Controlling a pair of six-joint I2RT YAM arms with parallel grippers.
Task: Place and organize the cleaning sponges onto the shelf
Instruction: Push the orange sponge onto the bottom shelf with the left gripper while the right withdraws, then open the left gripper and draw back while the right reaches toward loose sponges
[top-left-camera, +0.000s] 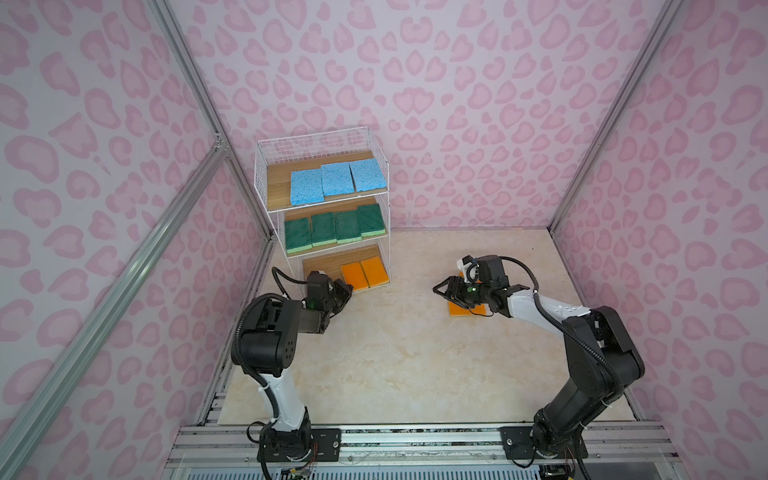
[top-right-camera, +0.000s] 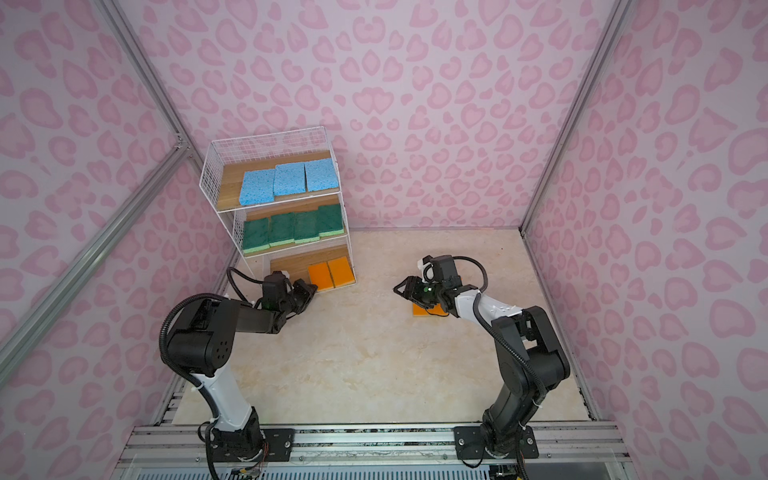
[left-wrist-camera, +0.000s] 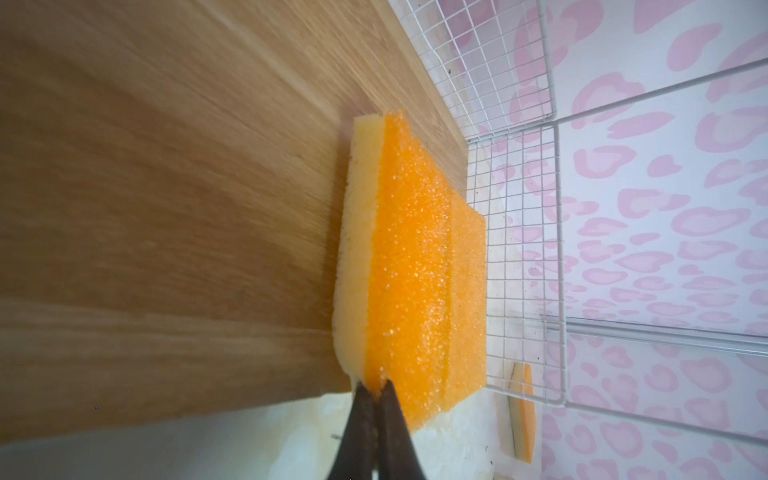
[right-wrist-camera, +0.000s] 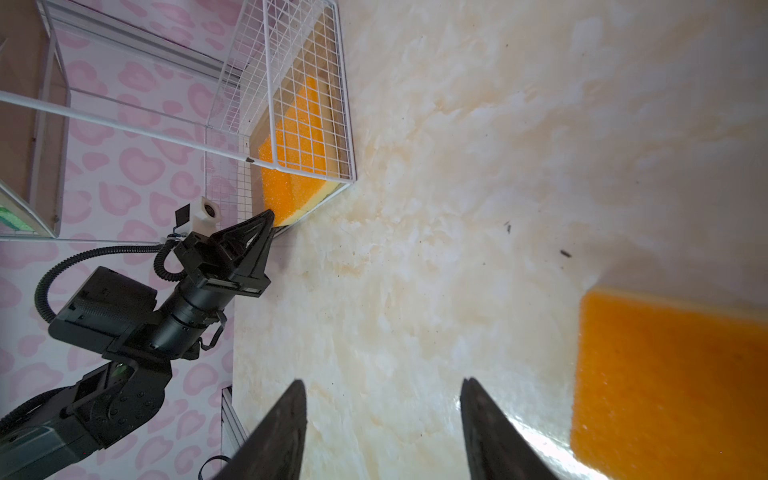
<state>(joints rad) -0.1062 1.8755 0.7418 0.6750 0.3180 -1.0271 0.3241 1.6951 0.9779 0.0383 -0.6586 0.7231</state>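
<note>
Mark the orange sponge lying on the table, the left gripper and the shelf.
orange sponge (right-wrist-camera: 665, 386): right wrist view, middle of its orange face.
left gripper (left-wrist-camera: 377, 388): left wrist view, between its closed fingertips.
shelf (top-left-camera: 277, 183): a top view, bare wood of the top board.

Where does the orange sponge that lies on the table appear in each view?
Both top views: the table sponge lies right of centre, partly under the right gripper.
Left wrist: probably the thin orange strip beyond the shelf's wire side.
Right wrist: beside the open fingers, cut by the frame edge.
Shared landmark: the two shelved orange sponges.
</note>
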